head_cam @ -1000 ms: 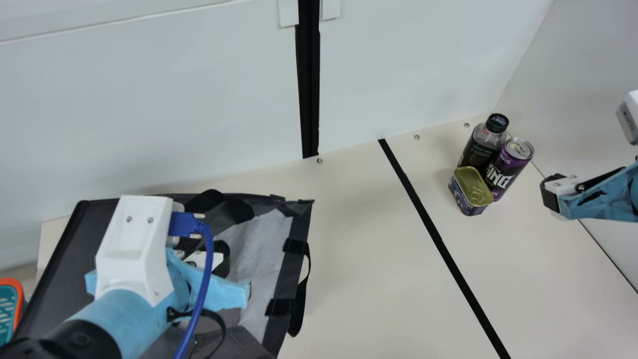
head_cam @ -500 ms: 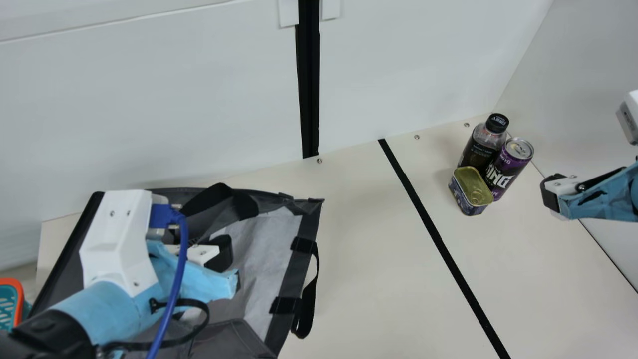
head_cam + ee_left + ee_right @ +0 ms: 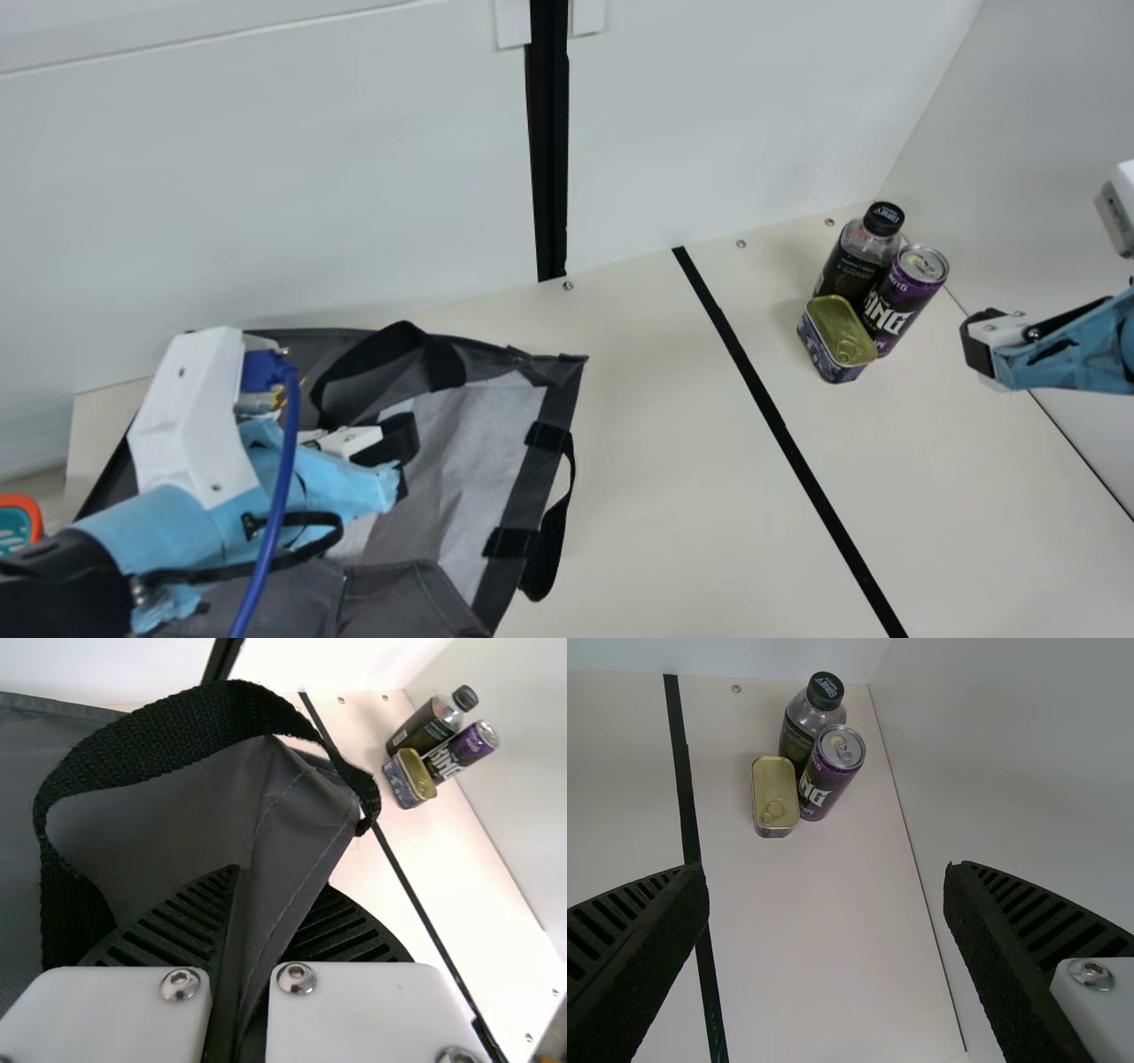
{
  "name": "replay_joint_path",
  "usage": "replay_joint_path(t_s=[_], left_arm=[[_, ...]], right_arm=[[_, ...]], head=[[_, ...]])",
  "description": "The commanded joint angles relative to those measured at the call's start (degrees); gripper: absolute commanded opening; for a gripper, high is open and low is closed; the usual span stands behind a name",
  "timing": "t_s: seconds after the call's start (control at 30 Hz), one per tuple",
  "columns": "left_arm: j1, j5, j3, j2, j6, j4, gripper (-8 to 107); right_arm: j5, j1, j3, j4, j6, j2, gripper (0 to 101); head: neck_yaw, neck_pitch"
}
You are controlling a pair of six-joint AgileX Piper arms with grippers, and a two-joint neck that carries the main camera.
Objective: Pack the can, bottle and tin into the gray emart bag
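Note:
The gray bag lies gaping at the table's left, and my left gripper is over it. In the left wrist view, bag fabric runs between the fingers of my left gripper, which is shut on it. Grouped upright at the back right are the bottle, the purple can and the gold-lidded tin. My right gripper is just right of them. In the right wrist view my right gripper stands open, with nothing between its fingers.
A black strip crosses the table between the bag and the grouped goods. White walls rise behind and at the right. An orange-rimmed teal basket shows at the far left.
My left gripper has moved left. The bag's right edge and handle have shifted slightly right, and more of its pale lining shows. The right arm and the goods are unmoved.

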Motion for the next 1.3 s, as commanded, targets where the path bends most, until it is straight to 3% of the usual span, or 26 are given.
replay_joint_path(t_s=[0.0, 0.63, 1.27], left_arm=[[0.52, 0.06, 0.16, 0.2, 1.5, -2.55, 10], [4.18, -0.33, 3.8, 2.2, 10.13, -13.69, 10], [5.19, -0.75, 5.01, 3.16, 12.28, -16.52, 10]], right_arm=[[0.0, 0.0, 0.0, 0.0, 0.0, 0.0, 91], [0.0, 0.0, 0.0, 0.0, 0.0, 0.0, 91], [0.0, 0.0, 0.0, 0.0, 0.0, 0.0, 91]], head=[[-0.05, -1.3], [-0.05, -1.3], [-0.05, -1.3]])
